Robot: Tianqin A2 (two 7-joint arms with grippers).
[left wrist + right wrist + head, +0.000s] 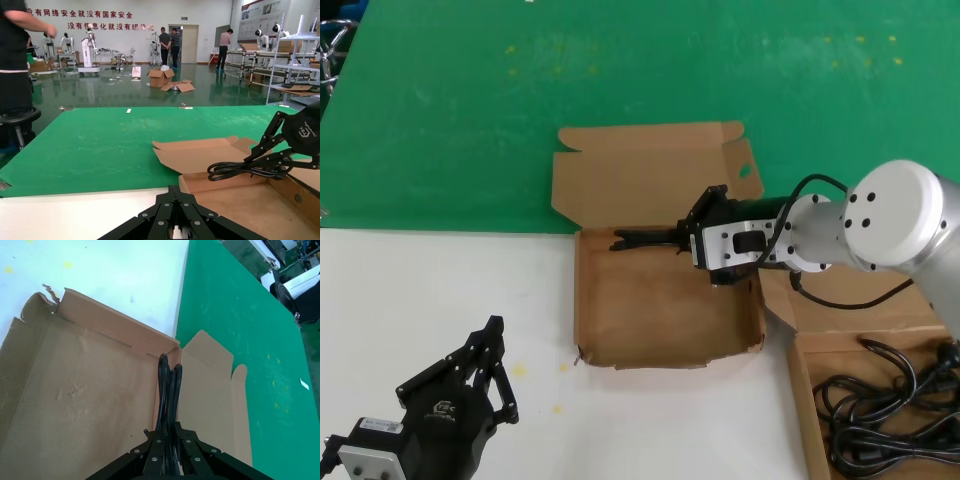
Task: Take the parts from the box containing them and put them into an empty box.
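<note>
R arm level, pincer (682,238) gripping cord (645,240) over empty box (605,345).

The right arm's wrist is a fat, glossy silver-grey cylinder whose flat round cap carries four small dark screw holes, with a thin black cable arcing over it. The right gripper (620,240) is a slim black linkage studded with silver pivot pins. The matte-black left gripper (495,335) wears a pale printed logo.
</note>
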